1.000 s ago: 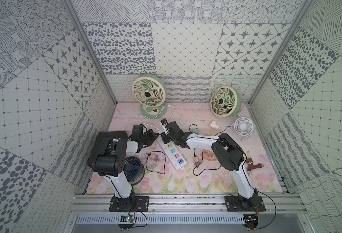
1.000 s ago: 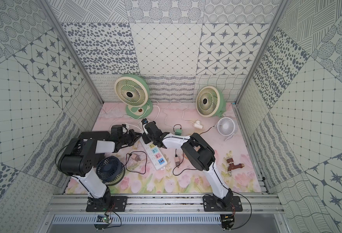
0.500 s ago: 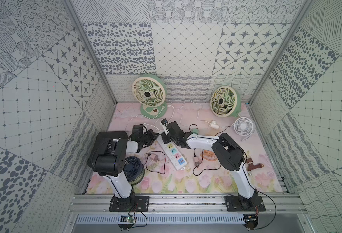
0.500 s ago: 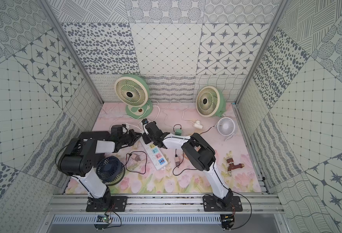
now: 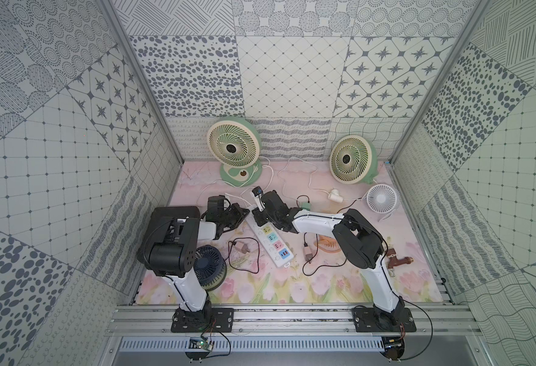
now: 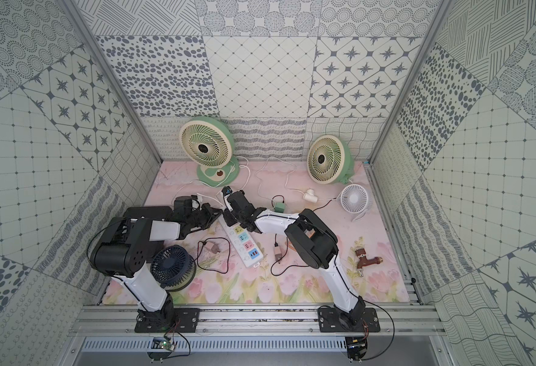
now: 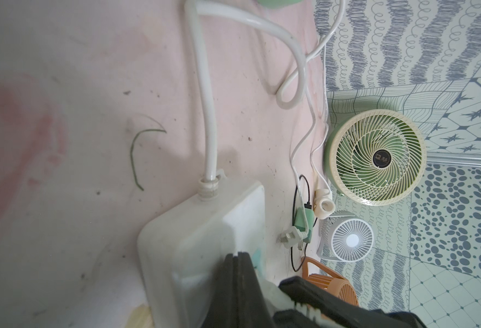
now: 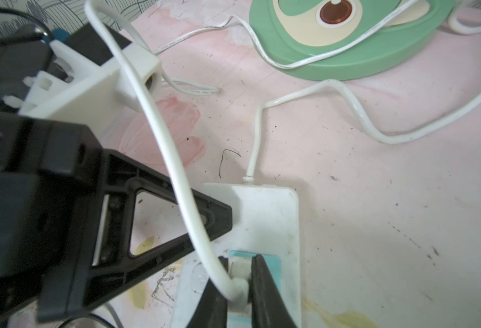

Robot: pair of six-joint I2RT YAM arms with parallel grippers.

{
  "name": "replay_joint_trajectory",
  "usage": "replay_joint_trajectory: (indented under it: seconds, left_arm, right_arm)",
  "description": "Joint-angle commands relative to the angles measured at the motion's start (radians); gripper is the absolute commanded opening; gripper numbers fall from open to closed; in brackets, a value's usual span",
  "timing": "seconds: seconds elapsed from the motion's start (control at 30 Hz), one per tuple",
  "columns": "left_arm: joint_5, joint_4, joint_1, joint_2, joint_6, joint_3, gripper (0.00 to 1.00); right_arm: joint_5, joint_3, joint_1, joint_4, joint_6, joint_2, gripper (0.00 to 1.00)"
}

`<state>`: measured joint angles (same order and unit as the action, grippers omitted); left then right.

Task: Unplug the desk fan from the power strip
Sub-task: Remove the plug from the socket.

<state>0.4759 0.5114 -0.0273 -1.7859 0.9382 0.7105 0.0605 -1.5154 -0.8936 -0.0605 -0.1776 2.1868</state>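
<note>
Essentially, nothing has moved in the last second. Both arms hold the same pose over the far end of the power strip [image 5: 271,244]. The strip lies slantwise near the middle of the pink floral tabletop [image 5: 323,285], with its bright blue USB end toward the front rail and its thick white cable end toward the back wall. In the right wrist view, the right fingers [image 8: 264,292] are closed on a small white plug [image 8: 239,286] sitting in the pastel blue socket nearest the cable end. A thin white cord [image 8: 159,127] arcs up and away from that plug. The left fingers [image 7: 233,284] are shut with nothing between them, and their tips rest on the strip's top face just beside that socket, apparently bracing it. The plug looks seated, with no prongs showing. So your grip and brace are set, but the pull has not begun and the task has not advanced. The cord heads toward the big green desk fan [image 5: 233,149] at the back, though you cannot follow it all the way. Your next move is probably a straight lift of the right arm away from the strip's face while the left presses down. A sideways tug could drag the strip or let the plug slip free.
</note>
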Motion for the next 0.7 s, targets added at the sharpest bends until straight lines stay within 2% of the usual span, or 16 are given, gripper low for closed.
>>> replay_joint_trajectory:
  seconds: [0.0,0.07,0.23,0.33,0.5,0.6,0.67]
  left_arm:
    - [-0.074,-0.163,0.006,-0.015,-0.032,-0.011,0.0]
    - [-0.073,-0.164,0.004,-0.017,-0.033,-0.011,0.0]
    - [-0.071,-0.166,0.006,-0.013,-0.033,-0.011,0.0]
    - [-0.069,-0.165,0.008,-0.014,-0.032,-0.011,0.0]
    - [-0.069,-0.165,0.007,-0.016,-0.029,-0.008,0.0]
    - [-0.068,-0.167,0.007,-0.013,-0.03,-0.006,0.0]
    - [-0.068,-0.168,0.007,-0.012,-0.031,-0.006,0.0]
  right_arm:
    - [0.105,-0.042,-0.051,0.017,0.099,-0.025,0.0]
    - [0.098,-0.034,-0.047,0.01,0.081,-0.032,0.0]
    - [-0.034,0.019,0.031,-0.047,-0.072,-0.054,0.0]
    - [-0.002,0.007,0.016,-0.026,-0.029,-0.052,0.0]
    - [0.153,-0.045,-0.072,0.026,0.142,-0.028,0.0]
    - [0.145,-0.034,-0.064,0.021,0.119,-0.033,0.0]
    - [0.085,-0.01,-0.029,0.002,0.048,-0.046,0.0]
